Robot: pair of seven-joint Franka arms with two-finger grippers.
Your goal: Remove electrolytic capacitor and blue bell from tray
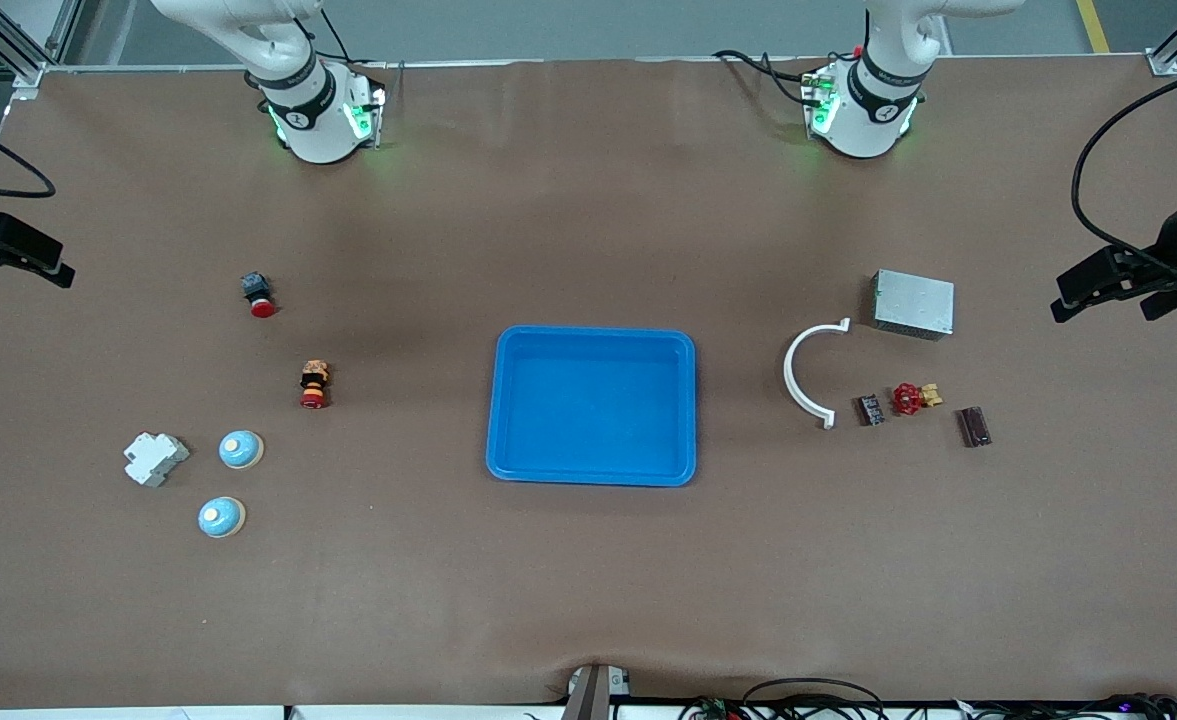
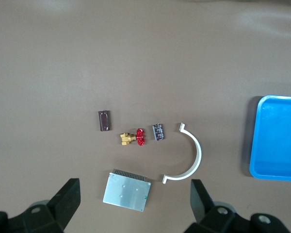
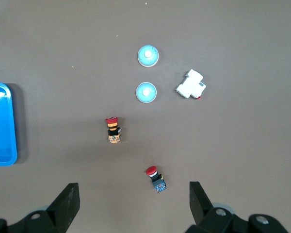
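The tray (image 1: 594,405) at the front view's centre lies empty, two blue bells (image 1: 241,449) at lower left nearer the right arm, while the left pincer (image 2: 136,204) and right pincer (image 3: 134,204) hang open at the frame's edges.

Tray (image 1: 593,478): bright blue, shallow, rectangular, rounded corners, raised rim; lies flat at the middle of the surface, nothing inside it. Two blue bells (image 1: 241,449) (image 1: 220,517) stand upright outside it toward the right arm's end, the second nearer the front camera.
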